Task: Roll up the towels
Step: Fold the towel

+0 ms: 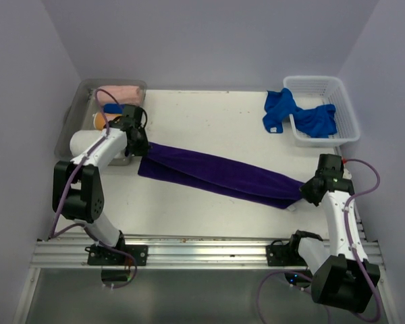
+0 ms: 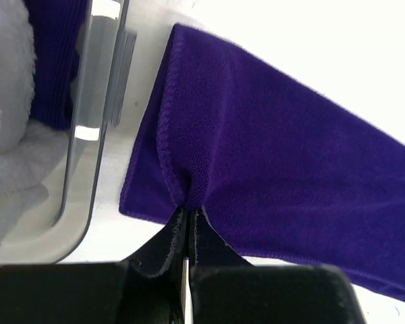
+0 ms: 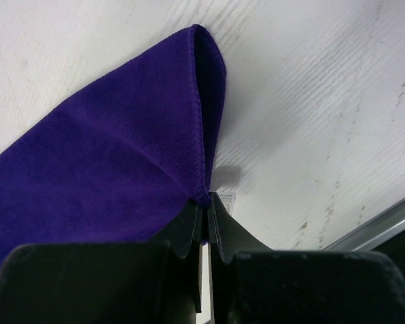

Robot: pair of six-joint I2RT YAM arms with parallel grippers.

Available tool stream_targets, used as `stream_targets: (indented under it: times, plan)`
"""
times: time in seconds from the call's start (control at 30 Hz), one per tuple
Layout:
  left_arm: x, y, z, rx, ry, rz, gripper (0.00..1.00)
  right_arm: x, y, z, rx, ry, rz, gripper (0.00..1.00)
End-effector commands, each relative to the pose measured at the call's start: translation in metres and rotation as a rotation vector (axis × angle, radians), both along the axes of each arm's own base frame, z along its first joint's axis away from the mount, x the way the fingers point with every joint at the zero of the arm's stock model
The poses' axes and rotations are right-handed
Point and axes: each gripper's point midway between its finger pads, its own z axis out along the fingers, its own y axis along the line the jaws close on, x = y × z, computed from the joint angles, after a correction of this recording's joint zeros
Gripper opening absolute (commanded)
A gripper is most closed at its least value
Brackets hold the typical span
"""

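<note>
**Purple towel pinched at both ends, stretched for rolling**

The dark purple towel (image 1: 219,174), folded into a long narrow strip, spans the white table (image 1: 209,115). Its long axis runs from far left to near right. My left gripper (image 2: 187,210) has its jaws pressed together on the near left corner of the strip's upper layer, just beside the clear bin (image 1: 67,125). My right gripper (image 3: 204,201) pinches the right end at a folded corner, jaws likewise closed on cloth. Each end lies directly ahead of the fingers holding it, so neither arm is nearer the towel. Whether the strip rests on the table or hangs just above it, I cannot tell. Rolling, I judge, must proceed along this axis from one end toward the other. Blue towels (image 1: 317,121) lie in the white lattice basket (image 1: 314,84), far right; a peach roll (image 1: 119,94) lies in the bin.
</note>
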Motion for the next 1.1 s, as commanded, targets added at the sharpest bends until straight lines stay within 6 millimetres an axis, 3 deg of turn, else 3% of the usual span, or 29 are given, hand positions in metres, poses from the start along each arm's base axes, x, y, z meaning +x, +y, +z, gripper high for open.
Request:
stream_targets:
  times: [0.0, 0.2, 0.67, 0.8, 0.83, 0.87, 0.9, 0.93, 0.97, 1.0, 1.07]
  plan:
    - [-0.006, 0.006, 0.003, 0.006, -0.036, -0.009, 0.0, -0.01, -0.002, 0.0, -0.004, 0.024, -0.042, 0.0]
    - [-0.018, 0.009, -0.004, 0.012, -0.028, -0.012, 0.0, -0.012, -0.002, 0.01, -0.006, -0.012, -0.054, 0.0]
    - [-0.018, 0.013, -0.028, 0.038, 0.018, 0.005, 0.0, -0.019, 0.004, 0.015, 0.016, 0.001, -0.052, 0.0]
    - [-0.019, 0.011, -0.033, 0.031, 0.034, 0.0, 0.0, -0.02, 0.005, 0.012, 0.026, 0.016, -0.059, 0.09]
    - [-0.02, 0.011, -0.033, 0.029, 0.042, -0.001, 0.04, -0.02, 0.005, 0.011, 0.031, 0.02, -0.059, 0.14]
    - [-0.021, 0.009, -0.033, 0.023, 0.043, -0.002, 0.09, -0.02, 0.007, 0.012, 0.037, 0.018, -0.056, 0.35]
    - [-0.021, 0.008, -0.03, 0.014, 0.037, -0.01, 0.17, -0.019, 0.008, 0.013, 0.042, 0.011, -0.051, 0.44]
    - [-0.02, 0.006, -0.027, 0.008, 0.03, -0.017, 0.34, -0.019, 0.008, 0.014, 0.042, 0.004, -0.047, 0.5]
    - [-0.02, 0.005, -0.024, 0.001, 0.024, -0.022, 0.43, -0.017, 0.008, 0.017, 0.037, -0.011, -0.042, 0.58]
    - [-0.016, 0.003, -0.016, -0.007, 0.003, -0.026, 0.53, -0.014, 0.008, 0.022, 0.035, -0.042, -0.029, 0.61]
    - [-0.012, 0.001, 0.0, -0.011, -0.032, -0.034, 0.58, -0.004, 0.01, 0.031, 0.033, -0.102, 0.006, 0.62]
